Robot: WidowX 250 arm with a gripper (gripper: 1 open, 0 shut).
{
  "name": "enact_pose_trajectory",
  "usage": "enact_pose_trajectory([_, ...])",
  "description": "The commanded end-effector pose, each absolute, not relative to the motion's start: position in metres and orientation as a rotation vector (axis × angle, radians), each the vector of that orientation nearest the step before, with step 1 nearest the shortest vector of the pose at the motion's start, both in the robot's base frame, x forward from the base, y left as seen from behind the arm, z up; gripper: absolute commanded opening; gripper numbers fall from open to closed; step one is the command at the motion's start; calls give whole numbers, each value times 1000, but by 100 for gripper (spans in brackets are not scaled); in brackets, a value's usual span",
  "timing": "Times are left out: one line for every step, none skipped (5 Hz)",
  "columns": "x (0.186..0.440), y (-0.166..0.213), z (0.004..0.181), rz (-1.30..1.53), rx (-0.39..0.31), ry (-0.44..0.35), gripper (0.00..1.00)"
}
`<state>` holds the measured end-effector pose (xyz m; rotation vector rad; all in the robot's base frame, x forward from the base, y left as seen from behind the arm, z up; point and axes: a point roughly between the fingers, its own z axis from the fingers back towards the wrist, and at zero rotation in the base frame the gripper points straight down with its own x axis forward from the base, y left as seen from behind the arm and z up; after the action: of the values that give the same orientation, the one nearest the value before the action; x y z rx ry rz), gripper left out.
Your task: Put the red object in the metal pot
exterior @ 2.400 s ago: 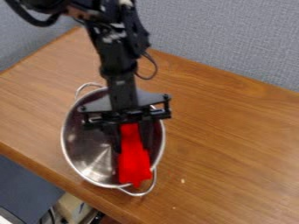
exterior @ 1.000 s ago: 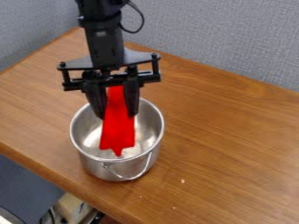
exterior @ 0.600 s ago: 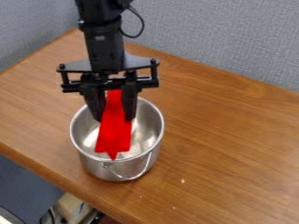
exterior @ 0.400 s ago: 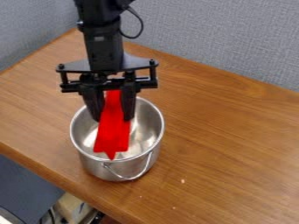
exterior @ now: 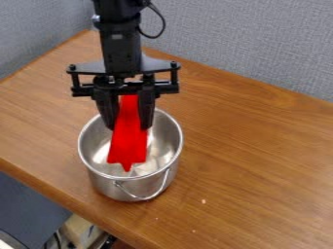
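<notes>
One risk remains: my gripper (exterior: pixel 127 105) is clamped shut on the red object (exterior: pixel 129 136), hanging half inside the metal pot (exterior: pixel 101 160), and releasing now could tip it over the near rim onto the desk (exterior: pixel 247 146).

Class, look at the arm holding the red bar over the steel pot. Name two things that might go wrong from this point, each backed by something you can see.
1. The gripper holds the red object only at its top end, hanging tilted into the metal pot. Released like this, it may lean on the rim and tip out.

2. The pot sits near the front edge of the table. A knock from the bar or gripper might shift or tip it.
</notes>
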<state>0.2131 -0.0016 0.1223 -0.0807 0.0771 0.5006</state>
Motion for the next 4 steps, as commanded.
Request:
enact_pose_trajectory([225, 7, 134, 521, -86, 26, 100])
enact_pose_trajectory([224, 12, 138, 589, -90, 16, 100])
enact_pose_trajectory([219, 14, 146, 650, -88, 4, 100])
enact_pose_trajectory([219, 9, 149, 627, -83, -3, 100])
